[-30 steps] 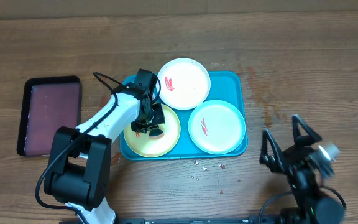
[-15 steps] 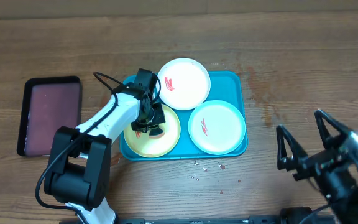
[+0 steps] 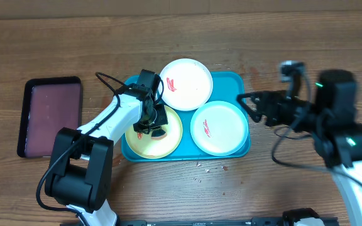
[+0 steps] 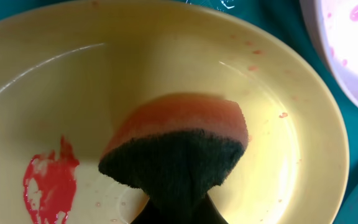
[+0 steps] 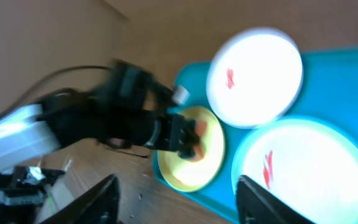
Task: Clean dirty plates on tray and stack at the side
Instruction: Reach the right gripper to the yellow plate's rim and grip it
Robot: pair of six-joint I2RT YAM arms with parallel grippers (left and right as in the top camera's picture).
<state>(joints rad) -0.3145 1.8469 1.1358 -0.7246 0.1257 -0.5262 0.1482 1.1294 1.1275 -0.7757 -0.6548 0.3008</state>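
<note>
The turquoise tray holds three plates. The white plate at the back and the teal-rimmed plate at the front right each carry a red smear. My left gripper is shut on an orange sponge with a dark scrub side, pressed on the yellow-green plate beside a red smear. My right gripper is open and empty, above the tray's right edge, pointing left. The right wrist view shows the white plate, the teal plate, the yellow-green plate and my right gripper.
A black-rimmed maroon tray lies on the wooden table at the left. Small crumbs lie on the table in front of the turquoise tray. The left arm reaches over the tray's left edge.
My right arm has swung up from the front right corner to the tray's right edge, its gripper now pointing left. My left gripper and sponge have barely moved on the yellow-green plate.
</note>
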